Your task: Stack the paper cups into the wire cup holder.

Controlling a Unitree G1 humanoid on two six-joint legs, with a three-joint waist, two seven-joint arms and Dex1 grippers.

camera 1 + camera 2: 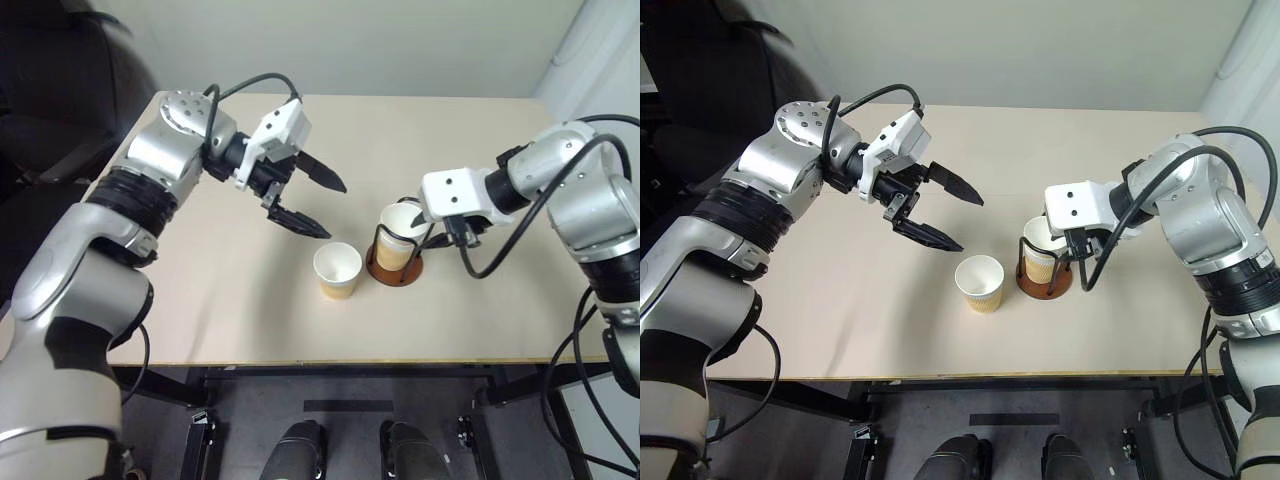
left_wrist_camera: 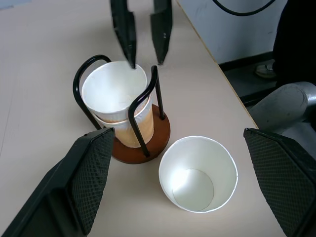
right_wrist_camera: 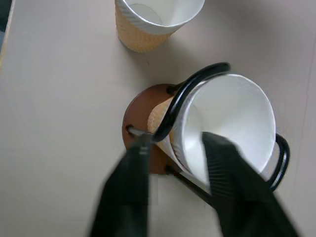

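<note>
Beige counter (image 1: 200, 300) is carrying the wire cup holder (image 2: 143, 106), sitting right of centre on its round brown base. Two paper cups (image 2: 116, 96) are nesting inside the holder, upper one tilting a little, its white rim poking above the lower cup's rim. A third paper cup (image 1: 337, 269) is standing upright on the counter just beside the holder, on the robot's left of it, not touching, mouth up.

Right end effector (image 3: 180, 158) is hanging over the holder, pointing down at the nested cups; fingers are standing apart, one fingertip (image 2: 127, 37) at the top cup's rim and the other just off it, not clamping on anything.

Left end effector (image 1: 310, 200) is hovering above the counter, near the loose cup, aiming toward the cups; its two black fingers are spreading wide and holding nothing.
</note>
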